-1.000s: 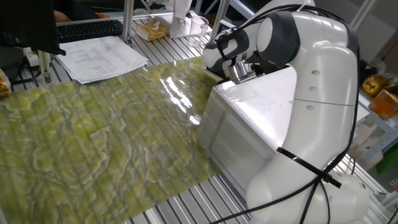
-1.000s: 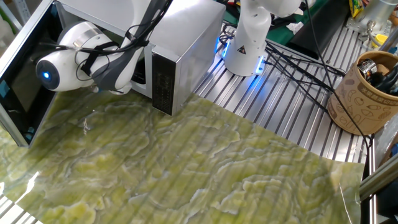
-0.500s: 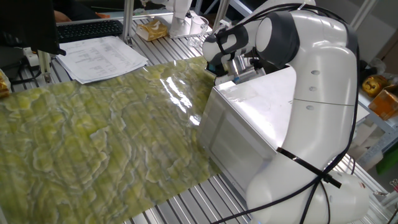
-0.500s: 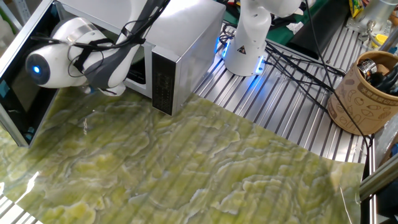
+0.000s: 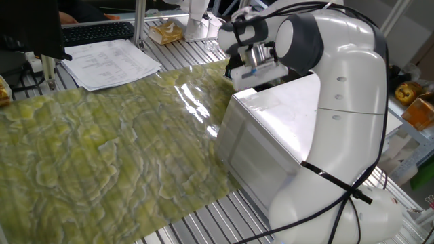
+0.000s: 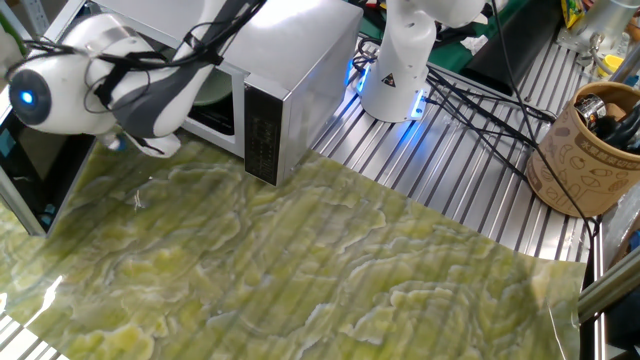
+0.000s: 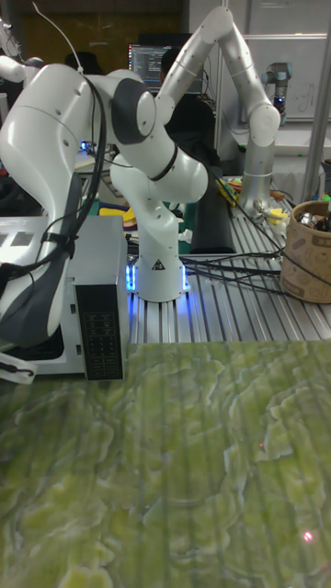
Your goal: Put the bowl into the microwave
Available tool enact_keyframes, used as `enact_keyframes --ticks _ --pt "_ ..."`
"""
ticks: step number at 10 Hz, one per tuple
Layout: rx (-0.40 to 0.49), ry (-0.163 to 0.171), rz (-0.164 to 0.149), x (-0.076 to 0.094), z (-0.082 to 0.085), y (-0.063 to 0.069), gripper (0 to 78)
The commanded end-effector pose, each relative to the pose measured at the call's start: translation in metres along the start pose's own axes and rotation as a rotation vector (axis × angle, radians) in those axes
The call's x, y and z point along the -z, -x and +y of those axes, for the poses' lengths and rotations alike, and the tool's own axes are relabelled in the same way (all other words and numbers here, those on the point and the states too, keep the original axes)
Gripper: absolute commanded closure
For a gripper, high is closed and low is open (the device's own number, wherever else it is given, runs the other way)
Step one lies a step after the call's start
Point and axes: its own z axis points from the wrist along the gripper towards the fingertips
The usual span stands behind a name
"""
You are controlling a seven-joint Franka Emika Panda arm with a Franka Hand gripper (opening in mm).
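Sitting inside the cavity of the boxy silver-grey metal microwave (image 6: 300,70), the shallow pale mint-green glossy bowl (image 6: 212,88) shows only as a curved sliver behind the white robot arm (image 6: 150,85). Whether it rests flat on the floor of the cavity cannot be told. The two-finger gripper (image 5: 258,68) hangs just in front of the opening, with its fingers hidden behind the wrist in every view, so how far apart they stand, and whether they hold anything, cannot be told.

The likeliest trouble lies in the tight space around the opening. The arm's wrist is close to the microwave's front edge and to the dark glass door (image 6: 35,120), which stands swung open at the left; a careless sweep could knock the door or scrape the casing. If a finger is near the bowl's rim, it might drag the bowl toward the lip.

The green-and-yellow marbled glossy mat (image 6: 330,270) covers a ribbed metal table (image 6: 470,170) and looks bare. Around it are a brown patterned paper cup of tools (image 6: 585,150), black cables (image 6: 480,100), printed paper sheets (image 5: 112,61) and a second white robot arm (image 7: 239,83).
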Motion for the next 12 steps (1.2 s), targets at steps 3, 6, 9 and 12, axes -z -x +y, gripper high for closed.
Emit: enact_keyframes --ticks 3,6,9,12 --pt "-0.023 -0.008 -0.085 0.036 -0.016 0.007 0.1" --pt "-0.014 -0.001 -0.119 0.055 -0.021 0.001 0.1" --pt "-0.012 0.008 -0.157 0.056 -0.021 0.000 0.1" --pt "-0.028 0.013 -0.157 0.064 -0.015 -0.011 0.1"
